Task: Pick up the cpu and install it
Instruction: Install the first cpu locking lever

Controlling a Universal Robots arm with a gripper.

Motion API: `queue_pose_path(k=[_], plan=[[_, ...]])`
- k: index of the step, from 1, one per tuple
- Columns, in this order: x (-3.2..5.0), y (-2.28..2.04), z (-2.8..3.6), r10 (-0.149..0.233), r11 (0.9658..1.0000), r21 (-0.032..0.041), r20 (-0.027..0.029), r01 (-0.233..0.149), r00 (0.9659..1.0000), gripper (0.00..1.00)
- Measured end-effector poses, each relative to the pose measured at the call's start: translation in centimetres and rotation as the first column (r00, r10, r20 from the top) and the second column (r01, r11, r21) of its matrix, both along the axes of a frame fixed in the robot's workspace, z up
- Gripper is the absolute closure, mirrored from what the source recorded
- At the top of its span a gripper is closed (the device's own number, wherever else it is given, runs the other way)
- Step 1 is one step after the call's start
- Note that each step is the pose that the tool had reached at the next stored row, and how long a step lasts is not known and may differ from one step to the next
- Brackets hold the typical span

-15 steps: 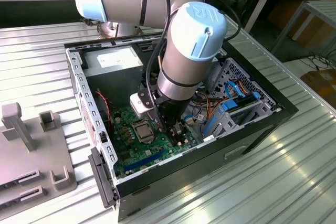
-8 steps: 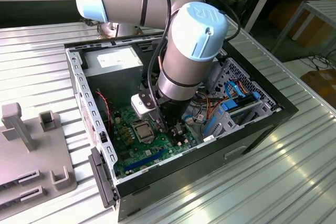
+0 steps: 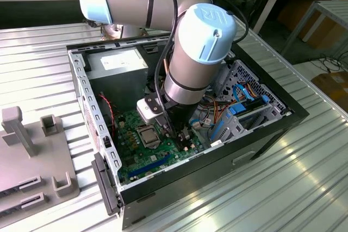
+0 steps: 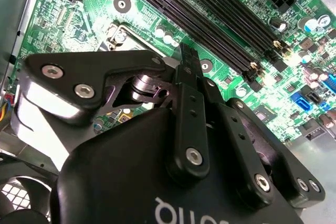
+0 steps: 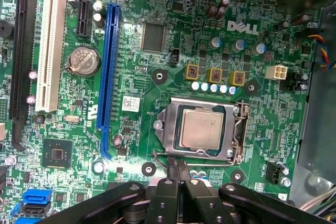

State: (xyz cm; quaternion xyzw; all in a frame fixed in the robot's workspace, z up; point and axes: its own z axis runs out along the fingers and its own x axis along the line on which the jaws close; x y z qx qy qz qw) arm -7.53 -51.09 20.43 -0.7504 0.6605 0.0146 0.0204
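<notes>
**Operator:** Gripper [image 3: 182, 134] first, from the exterior view: I see it reaching straight down into the open computer case [image 3: 261, 134], its dark fingers just above the green motherboard [image 3: 144, 153]. The arm's [image 3: 193, 69] big silver wrist section stands nearly upright over it, with one pale blue cap on top and a second one further back.

**Colleague:** And the cpu?

**Operator:** The cpu [image 3: 147, 133] sits in its socket on the board, just toward the exterior view's left of the fingers. It reads as a small silvery square inside a metal frame. I count one.

**Colleague:** Second wrist view?

**Operator:** I'm looking along the black gripper body and its linkage there. The two fingers [image 4: 187, 59] run together to a narrow tip, pressed closed with nothing between them. Beyond them lie four long dark memory slots [image 4: 210, 19] across the board.

**Colleague:** First wrist view?

**Operator:** That one looks flat down onto the board. The gripper [image 5: 177, 163] comes in from the edge with its two slim fingertips [image 5: 172, 164] side by side, touching, empty. The tips lie right at the socket frame [image 5: 239, 129], beside the thin wire lever along that side. The cpu [image 5: 202, 128] lies flat and square in the socket, plain grey metal top, with the frame around it. Nearby I count one blue slot [image 5: 107, 72], one white slot [image 5: 51, 51], one coin battery [image 5: 84, 60] and three yellow square components [image 5: 214, 75] in a row.
</notes>
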Motion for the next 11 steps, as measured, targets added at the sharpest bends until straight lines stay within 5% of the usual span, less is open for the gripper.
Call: queue_pose_path(k=[11], plan=[[0.4,0.0,-0.3,0.039,0.9993,-0.0006,0.0,-0.039,0.9993,0.89]])
